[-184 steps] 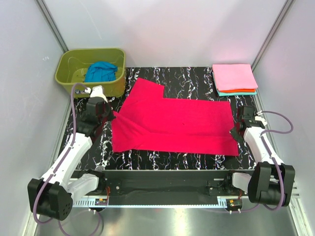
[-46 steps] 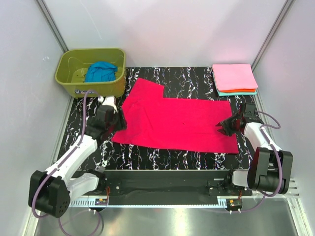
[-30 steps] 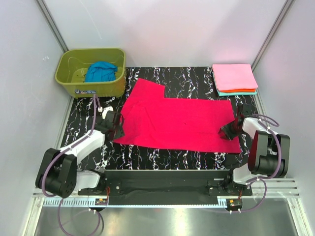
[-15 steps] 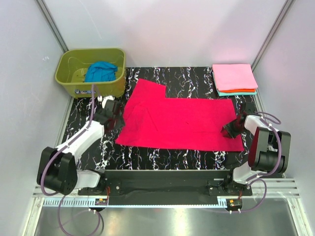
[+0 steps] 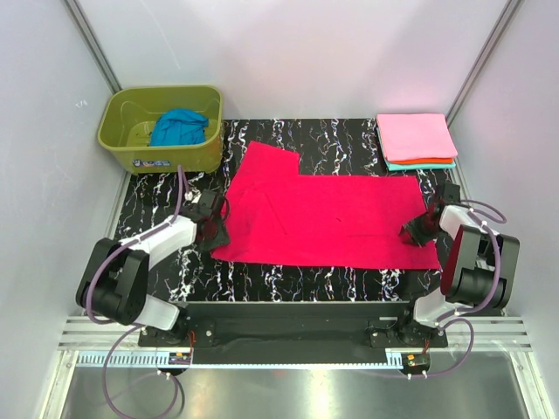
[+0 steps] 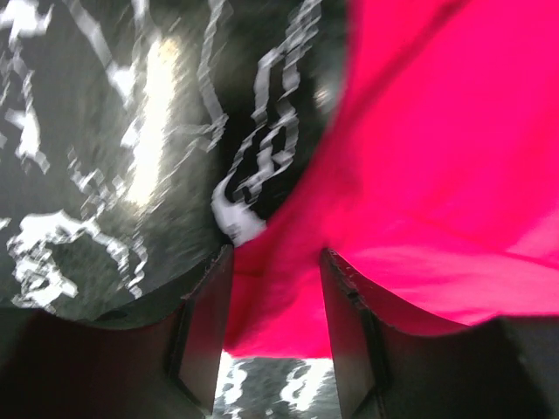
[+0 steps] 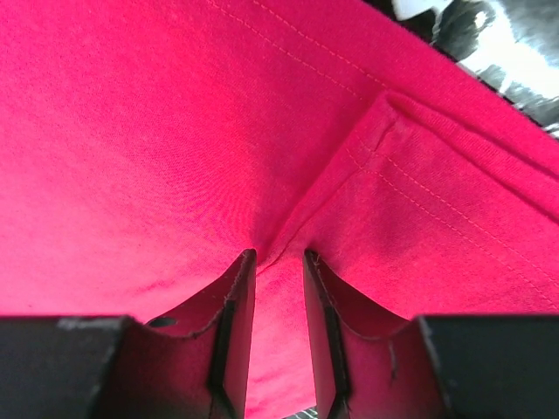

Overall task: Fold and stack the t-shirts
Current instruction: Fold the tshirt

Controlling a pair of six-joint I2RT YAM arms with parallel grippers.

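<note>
The crimson-red t-shirt [image 5: 323, 218] lies spread flat on the black marbled table, one sleeve pointing to the back left. My left gripper [image 5: 214, 229] sits low at its near left edge. In the left wrist view its jaws [image 6: 275, 262] stand apart, astride the cloth's edge [image 6: 437, 131]. At the shirt's near right corner my right gripper [image 5: 417, 231] is slightly open, and a small ridge of red cloth [image 7: 175, 131] lies between its jaws [image 7: 278, 257]. A folded stack stands at the back right: pink [image 5: 416, 135] on top, then orange [image 5: 432, 161] and teal [image 5: 397, 166].
An olive-green tub [image 5: 162, 157] at the back left holds a crumpled blue t-shirt [image 5: 179, 127]. White walls close in the table on three sides. Both arm bases and a black rail run along the near edge.
The crimson shirt has slid a little to the right. My left gripper came nearer and rightward along the left edge, its jaws narrowing slightly. My right gripper shifted slightly right with its corner.
</note>
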